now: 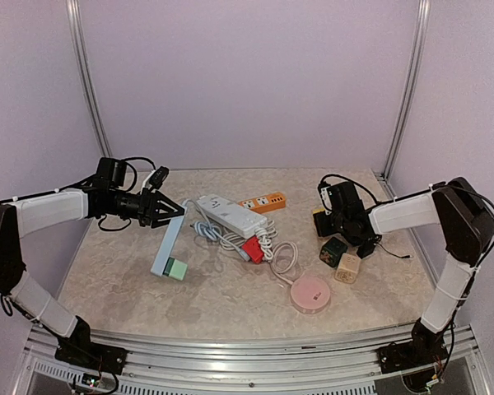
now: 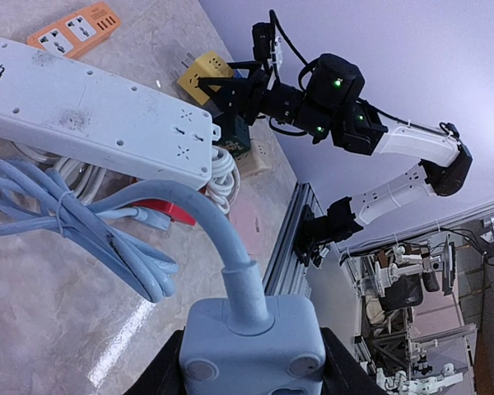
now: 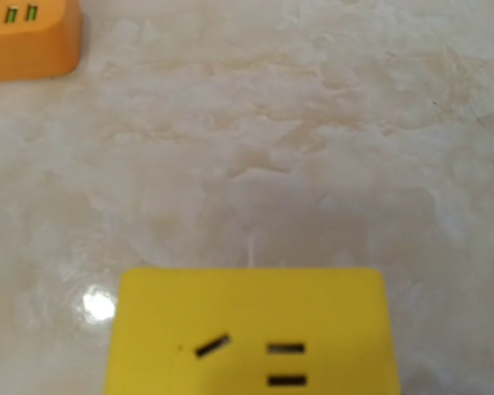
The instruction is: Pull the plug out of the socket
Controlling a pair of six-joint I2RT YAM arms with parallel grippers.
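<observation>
A: Lavender walls, a marbled table (image 1: 115, 288). What's on the left?

B: The left gripper (image 1: 171, 211) pinches the cable end of a pale blue strip (image 1: 166, 247). That end is raised and the other is down at the table. The strip's long axis slants from the gripper toward the near edge.

A: And the plug?

B: The green plug (image 1: 178, 269) sits against the strip's low end, on its right side, apparently seated in a socket there. So it lies toward the near edge from the left gripper, at the far end of what that gripper holds.

A: Which arm reaches it?

B: The left is nearer, but busy. The right gripper (image 1: 329, 220) is well apart, past the cable pile (image 1: 230, 239), and seems to pinch a yellow cube (image 3: 247, 329).

A: Seems?

B: Its wrist view gives only the cube's slotted face, no fingers. The left wrist view puts the cube at its tip. Only the top view shows the plug. The left wrist view shows the clamp on the strip and its cable instead.
</observation>
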